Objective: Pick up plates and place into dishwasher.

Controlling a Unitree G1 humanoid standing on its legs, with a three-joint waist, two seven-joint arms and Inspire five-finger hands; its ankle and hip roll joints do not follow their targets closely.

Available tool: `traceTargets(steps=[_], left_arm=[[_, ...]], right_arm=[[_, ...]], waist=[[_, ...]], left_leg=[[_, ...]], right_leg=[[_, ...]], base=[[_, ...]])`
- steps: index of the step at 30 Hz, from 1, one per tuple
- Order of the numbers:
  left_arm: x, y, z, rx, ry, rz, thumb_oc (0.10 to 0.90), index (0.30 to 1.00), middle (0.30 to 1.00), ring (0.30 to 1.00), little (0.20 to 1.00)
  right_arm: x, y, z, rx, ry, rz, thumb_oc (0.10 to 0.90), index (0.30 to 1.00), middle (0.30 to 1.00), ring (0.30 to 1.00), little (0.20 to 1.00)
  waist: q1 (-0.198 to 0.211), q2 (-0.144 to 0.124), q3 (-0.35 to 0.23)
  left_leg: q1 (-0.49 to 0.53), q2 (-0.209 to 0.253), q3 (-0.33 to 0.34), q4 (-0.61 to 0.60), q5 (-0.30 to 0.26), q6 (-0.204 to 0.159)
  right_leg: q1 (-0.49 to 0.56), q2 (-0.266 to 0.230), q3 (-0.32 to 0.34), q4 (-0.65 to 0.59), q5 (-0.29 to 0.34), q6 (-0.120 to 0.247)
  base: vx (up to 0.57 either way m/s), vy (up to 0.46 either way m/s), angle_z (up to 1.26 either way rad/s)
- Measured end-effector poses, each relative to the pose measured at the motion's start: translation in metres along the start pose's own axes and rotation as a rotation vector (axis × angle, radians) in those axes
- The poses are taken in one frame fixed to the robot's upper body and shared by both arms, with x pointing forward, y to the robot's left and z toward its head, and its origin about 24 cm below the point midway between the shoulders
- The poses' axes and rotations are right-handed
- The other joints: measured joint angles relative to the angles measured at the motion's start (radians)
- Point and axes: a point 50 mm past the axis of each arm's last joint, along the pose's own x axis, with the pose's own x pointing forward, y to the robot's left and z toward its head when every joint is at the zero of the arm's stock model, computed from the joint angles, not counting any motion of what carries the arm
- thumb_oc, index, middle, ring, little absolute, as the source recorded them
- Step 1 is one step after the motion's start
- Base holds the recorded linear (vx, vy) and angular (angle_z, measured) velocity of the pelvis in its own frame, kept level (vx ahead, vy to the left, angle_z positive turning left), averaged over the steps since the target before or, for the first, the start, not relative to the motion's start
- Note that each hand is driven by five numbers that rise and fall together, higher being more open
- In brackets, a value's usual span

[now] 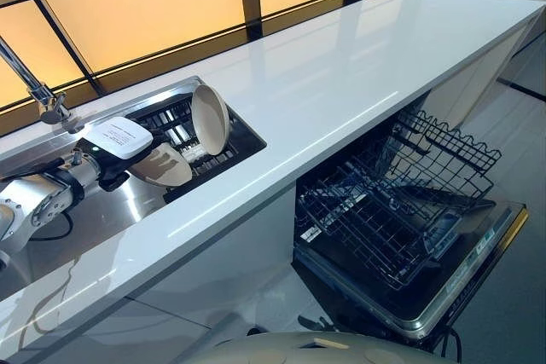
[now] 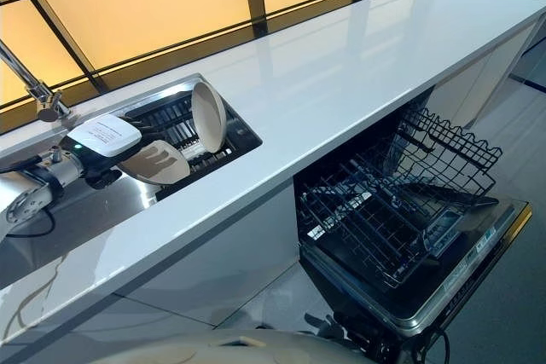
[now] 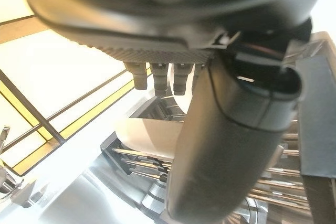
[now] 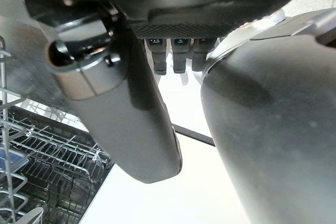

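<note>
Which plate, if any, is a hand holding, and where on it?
None; the left hand is open by the tilted beige plate at its near rim, over the sink rack.

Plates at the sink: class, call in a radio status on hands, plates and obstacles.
Left hand at the lower plate in the sink rack, grip open. Second plate upright. Right hand open, beside the dishwasher rack. No obstacles seen.

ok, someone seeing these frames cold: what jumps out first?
Probably the left hand reaching into the sink's dark drying rack, open at a beige plate, while a second plate stands upright in the rack just beyond it. Next, the open dishwasher under the long white counter, its black wire basket pulled out with no plates in it.
</note>
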Motion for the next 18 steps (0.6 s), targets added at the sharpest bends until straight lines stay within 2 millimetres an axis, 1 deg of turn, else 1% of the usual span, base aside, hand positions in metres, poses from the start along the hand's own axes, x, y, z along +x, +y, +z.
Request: traceTargets(steps=[1,2,3,4,5,6,7,8,9,13,15,18], left_arm=[[0.002,0.0,0.001,0.003,-0.008,-0.001,0.8,0.9,0.9,0.9,0.9],[0.003,0.001,0.003,0.005,-0.016,-0.002,0.745,0.853,0.853,0.853,0.845],[0.004,0.0,0.004,0.006,-0.021,-0.004,0.523,0.662,0.662,0.662,0.623],[0.004,0.0,0.005,0.007,-0.024,-0.006,0.443,0.594,0.594,0.594,0.543],[0.006,0.0,0.007,0.009,-0.03,-0.009,0.416,0.571,0.571,0.571,0.516],[0.006,-0.002,0.008,0.009,-0.037,-0.015,0.303,0.474,0.474,0.474,0.403],[0.007,-0.003,0.009,0.009,-0.039,-0.019,0.284,0.458,0.458,0.458,0.384],[0.007,-0.003,0.009,0.009,-0.04,-0.021,0.245,0.425,0.425,0.425,0.345],[0.007,-0.004,0.01,0.009,-0.042,-0.023,0.1,0.3,0.3,0.3,0.2],[0.01,-0.006,0.014,0.009,-0.062,-0.036,0.1,0.3,0.3,0.3,0.2],[0.016,0.003,0.016,0.003,-0.071,0.005,0.1,0.3,0.3,0.3,0.2],[0.018,0.003,0.015,0.006,-0.068,-0.018,0.1,0.3,0.3,0.3,0.2]], right_arm=[[0.0,0.0,0.0,0.0,0.0,0.0,0.8,0.9,0.9,0.9,0.9],[0.0,0.0,0.0,0.0,0.0,0.0,0.8,0.9,0.9,0.9,0.9],[0.0,0.0,0.0,0.0,-0.001,0.0,0.8,0.9,0.9,0.9,0.9],[0.0,0.0,0.001,0.0,-0.001,0.0,0.8,0.9,0.9,0.9,0.9],[0.0,0.0,0.001,0.0,-0.001,0.0,0.8,0.9,0.9,0.9,0.9],[0.0,0.001,0.001,-0.001,-0.002,0.001,0.8,0.9,0.9,0.9,0.9],[0.0,0.001,0.001,-0.001,-0.002,0.001,0.8,0.9,0.9,0.9,0.9],[0.0,0.001,0.002,-0.001,-0.003,0.002,0.8,0.9,0.9,0.9,0.9],[0.0,0.001,0.002,-0.001,-0.005,0.002,0.8,0.9,0.9,0.9,0.9],[0.0,0.002,0.004,-0.003,-0.008,0.001,0.8,0.9,0.9,0.9,0.9],[0.001,0.003,0.004,-0.003,-0.006,0.002,0.8,0.9,0.9,0.9,0.9],[0.001,0.005,0.007,-0.004,-0.012,0.006,0.8,0.9,0.9,0.9,0.9]], waist=[[0.0,0.0,0.0],[0.0,0.0,0.0],[-0.001,0.0,0.0],[-0.003,0.0,0.0],[-0.003,0.0,0.001],[-0.006,0.001,0.001],[-0.007,0.002,0.002],[-0.009,0.003,0.003],[-0.01,0.003,0.005],[-0.014,0.005,0.008],[-0.014,0.004,0.008],[-0.028,0.009,0.011]], left_leg=[[0.0,0.0,0.0,0.0,0.0,0.0],[0.0,0.0,0.0,0.0,0.0,0.0],[0.0,0.0,0.001,0.0,0.0,0.0],[0.001,0.0,0.002,0.0,-0.001,-0.001],[0.001,0.001,0.004,0.0,-0.001,-0.001],[0.002,0.001,0.007,0.0,-0.002,-0.002],[0.002,0.001,0.007,0.0,-0.002,-0.002],[0.003,0.001,0.007,0.0,-0.002,-0.003],[0.003,0.001,0.008,0.0,-0.002,-0.003],[0.006,0.002,0.012,0.0,-0.003,-0.003],[0.012,0.002,0.016,0.0,-0.004,-0.003],[0.012,0.002,0.021,0.0,-0.005,-0.003]], right_leg=[[0.0,0.0,0.0,-0.001,0.0,0.0],[0.0,0.0,0.0,-0.002,0.0,0.0],[0.0,0.0,0.001,-0.002,0.0,0.0],[-0.001,0.0,0.003,-0.003,0.0,0.0],[-0.001,0.001,0.005,-0.003,0.0,0.0],[-0.002,0.001,0.009,-0.003,0.0,-0.001],[-0.002,0.002,0.01,-0.003,0.0,-0.001],[-0.002,0.002,0.011,-0.002,0.0,-0.001],[-0.002,0.002,0.012,-0.002,0.001,-0.001],[-0.002,0.003,0.021,0.0,0.001,-0.001],[0.002,0.003,0.025,0.0,0.001,-0.001],[0.001,0.003,0.03,0.0,0.002,-0.002]], base=[[0.0,0.0,0.0],[0.0,0.0,0.0],[0.0,0.0,0.0],[0.02,0.004,-0.04],[0.02,0.004,-0.07],[0.01,0.003,-0.06],[0.01,0.003,-0.06],[0.01,0.003,-0.03],[0.01,0.004,-0.04],[0.01,0.004,-0.04],[0.0,0.003,-0.05],[0.0,0.001,-0.05]])
